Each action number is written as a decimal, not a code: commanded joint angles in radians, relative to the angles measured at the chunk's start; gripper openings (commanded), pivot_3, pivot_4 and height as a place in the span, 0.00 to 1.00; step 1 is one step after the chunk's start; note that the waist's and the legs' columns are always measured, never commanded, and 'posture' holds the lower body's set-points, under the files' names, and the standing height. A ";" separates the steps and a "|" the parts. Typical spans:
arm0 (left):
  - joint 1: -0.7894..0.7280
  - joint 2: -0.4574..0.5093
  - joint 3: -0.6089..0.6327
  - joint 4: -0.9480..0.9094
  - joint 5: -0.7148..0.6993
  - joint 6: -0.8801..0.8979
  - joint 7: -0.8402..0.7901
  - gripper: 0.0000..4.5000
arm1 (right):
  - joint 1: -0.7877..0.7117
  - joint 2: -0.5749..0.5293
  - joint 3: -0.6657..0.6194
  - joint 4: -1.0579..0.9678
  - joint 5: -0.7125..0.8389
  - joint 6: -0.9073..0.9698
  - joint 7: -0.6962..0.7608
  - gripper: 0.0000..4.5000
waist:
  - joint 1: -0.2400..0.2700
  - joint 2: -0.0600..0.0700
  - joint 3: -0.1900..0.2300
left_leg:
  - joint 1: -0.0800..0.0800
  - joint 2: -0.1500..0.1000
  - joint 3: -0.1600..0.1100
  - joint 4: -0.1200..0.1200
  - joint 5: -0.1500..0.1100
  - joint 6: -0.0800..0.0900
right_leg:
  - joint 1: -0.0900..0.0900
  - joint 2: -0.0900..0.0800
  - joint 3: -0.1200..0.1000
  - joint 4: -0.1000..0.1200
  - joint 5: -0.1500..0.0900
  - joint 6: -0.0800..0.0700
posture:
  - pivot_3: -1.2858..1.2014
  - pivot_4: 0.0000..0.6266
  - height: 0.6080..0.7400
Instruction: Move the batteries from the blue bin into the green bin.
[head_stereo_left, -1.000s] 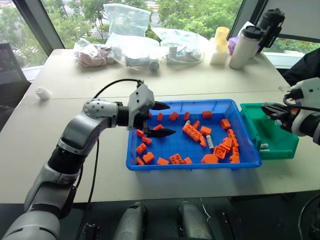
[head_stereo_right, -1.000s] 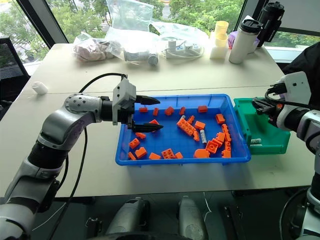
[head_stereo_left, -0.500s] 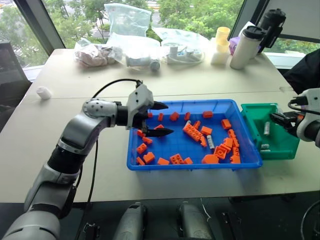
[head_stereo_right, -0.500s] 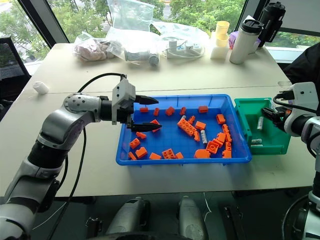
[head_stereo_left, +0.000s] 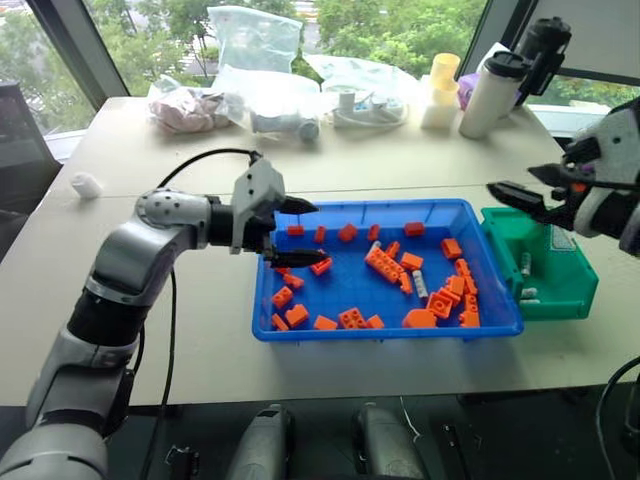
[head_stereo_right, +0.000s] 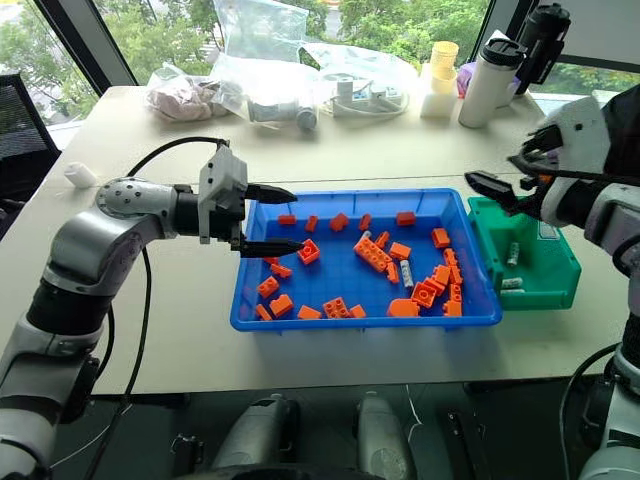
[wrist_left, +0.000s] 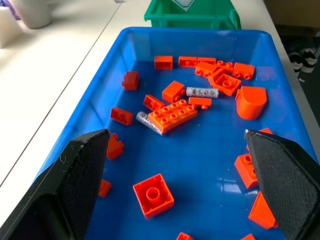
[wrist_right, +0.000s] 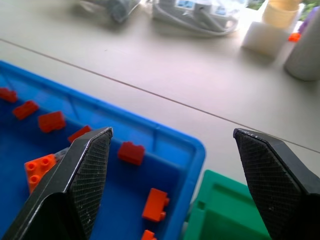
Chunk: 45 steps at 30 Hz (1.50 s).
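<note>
Two silvery-grey cylindrical batteries (wrist_left: 202, 92) lie flat in the wide bright-blue plastic tray (head_stereo_left: 300, 331) among orange bricks (wrist_left: 171, 115), one crosswise; two more (head_stereo_right: 512, 253) in the small green plastic box (head_stereo_right: 560, 290); both black-fingered grippers, left (head_stereo_left: 303, 232) and right (head_stereo_right: 500, 190), gape wide, empty.

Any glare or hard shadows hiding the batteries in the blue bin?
Left eye view: soft daylight from the windows, no hard shadows in the blue bin. Left wrist view: one bin wall brighter than the floor, no glare; two batteries plain to see, one partly under an orange brick.
</note>
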 joint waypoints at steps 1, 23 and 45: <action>0.006 0.035 0.041 -0.049 -0.020 0.019 -0.015 1.00 | 0.045 0.009 0.069 -0.071 0.021 -0.027 0.026 0.89 | 0.005 0.000 0.000 | 0.000 -0.001 0.000 0.000 0.000 0.000 | 0.000 -0.001 0.000 0.000 0.000 0.000 | 0.52 0.24 1.00; 0.119 0.165 0.087 -0.266 -0.110 0.167 0.004 1.00 | -0.051 0.102 0.516 0.159 -0.171 -0.304 0.196 0.95 | 0.000 0.000 0.000 | 0.000 -0.001 0.001 0.001 0.000 0.000 | 0.000 -0.002 0.000 0.000 0.000 0.000 | 0.52 0.24 1.00; 0.113 0.153 0.088 -0.247 -0.114 0.148 0.070 1.00 | -0.117 0.166 0.585 0.249 -0.305 -0.303 0.203 0.95 | -0.001 0.000 0.000 | 0.000 -0.002 0.001 0.001 0.000 0.000 | 0.000 -0.002 0.000 0.000 0.000 0.000 | 0.52 0.24 1.00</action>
